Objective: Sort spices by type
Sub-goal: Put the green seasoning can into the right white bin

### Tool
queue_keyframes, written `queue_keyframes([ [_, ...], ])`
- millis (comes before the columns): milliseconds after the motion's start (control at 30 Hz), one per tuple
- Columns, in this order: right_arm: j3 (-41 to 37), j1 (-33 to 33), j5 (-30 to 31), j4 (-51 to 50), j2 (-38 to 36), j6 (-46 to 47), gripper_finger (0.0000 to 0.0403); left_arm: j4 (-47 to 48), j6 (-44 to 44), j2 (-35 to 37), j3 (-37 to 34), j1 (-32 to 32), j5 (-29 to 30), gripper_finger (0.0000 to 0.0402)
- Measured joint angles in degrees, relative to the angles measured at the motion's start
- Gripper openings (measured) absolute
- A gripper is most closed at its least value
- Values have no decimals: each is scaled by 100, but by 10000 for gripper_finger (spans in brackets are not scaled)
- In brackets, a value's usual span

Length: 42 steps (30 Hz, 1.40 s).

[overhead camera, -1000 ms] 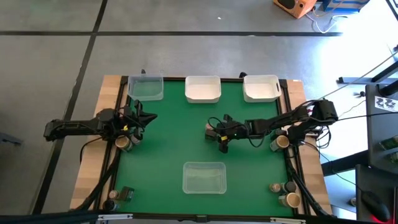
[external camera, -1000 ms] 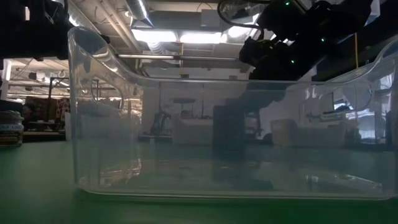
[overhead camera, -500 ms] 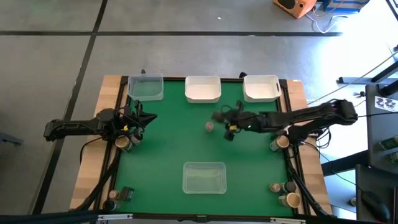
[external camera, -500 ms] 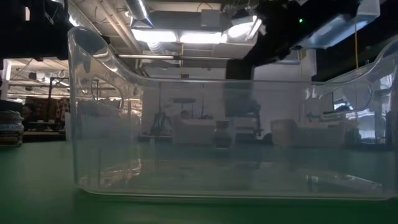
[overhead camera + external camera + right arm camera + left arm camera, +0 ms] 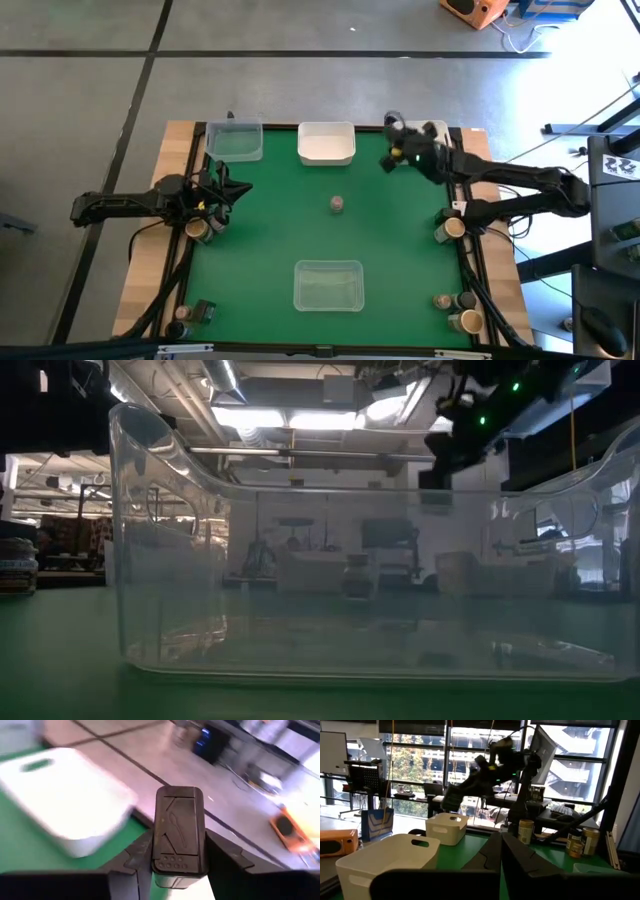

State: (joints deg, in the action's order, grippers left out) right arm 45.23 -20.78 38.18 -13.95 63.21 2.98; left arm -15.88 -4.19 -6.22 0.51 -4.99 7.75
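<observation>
My right gripper [image 5: 392, 152] hangs above the mat at the left edge of the far right white tray [image 5: 428, 142]. It is shut on a spice jar with a dark cap [image 5: 179, 820]. One pale-topped spice jar [image 5: 337, 204] stands alone on its base in the middle of the green mat. It shows through the clear tray in the low view as jar [image 5: 358, 575]. My left gripper [image 5: 225, 188] waits shut at the table's left side, holding nothing, next to a jar [image 5: 198, 229]. My right gripper pinches the jar between its two fingers, one on each side of the dark cap [image 5: 161, 847]. The fingers slant down toward the table's far edge. The jar is lifted clear of the mat. How far back it reaches between the fingers does not show.
A clear tray [image 5: 235, 141] and a white tray [image 5: 326, 143] stand along the far edge. Another clear tray [image 5: 328, 285] sits near the front. More jars stand on the mat at the right edge [image 5: 447, 230], the near right corner [image 5: 463, 310] and the near left corner [image 5: 180, 316].
My right gripper has risen from the middle of the mat and swung toward the far right white tray, carrying the dark-capped jar. It has tipped from pointing steeply down to nearer level. The pale-topped jar stays where it stood.
</observation>
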Motion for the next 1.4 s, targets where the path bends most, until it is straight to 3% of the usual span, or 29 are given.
queue_keyframes([
  [267, -489, -1544, -887, 182, 43, 438, 144, 19, 11, 0, 0, 0, 0, 0],
  [567, -1293, -2429, -1655, 1252, 298, 1007, 145, 26, 12, 0, 0, 0, 0, 0],
  [933, -1388, -2552, -1933, 1894, 1377, 1074, 146, 33, 12, 0, 0, 0, 0, 0],
  [1133, -1374, -2537, -1911, 2069, 1568, 1073, 149, 33, 1, 0, 0, 0, 0, 0],
  [1400, -1342, -2539, -1937, 1995, 1579, 872, 201, 52, -8, 0, 0, 0, 0, 0],
])
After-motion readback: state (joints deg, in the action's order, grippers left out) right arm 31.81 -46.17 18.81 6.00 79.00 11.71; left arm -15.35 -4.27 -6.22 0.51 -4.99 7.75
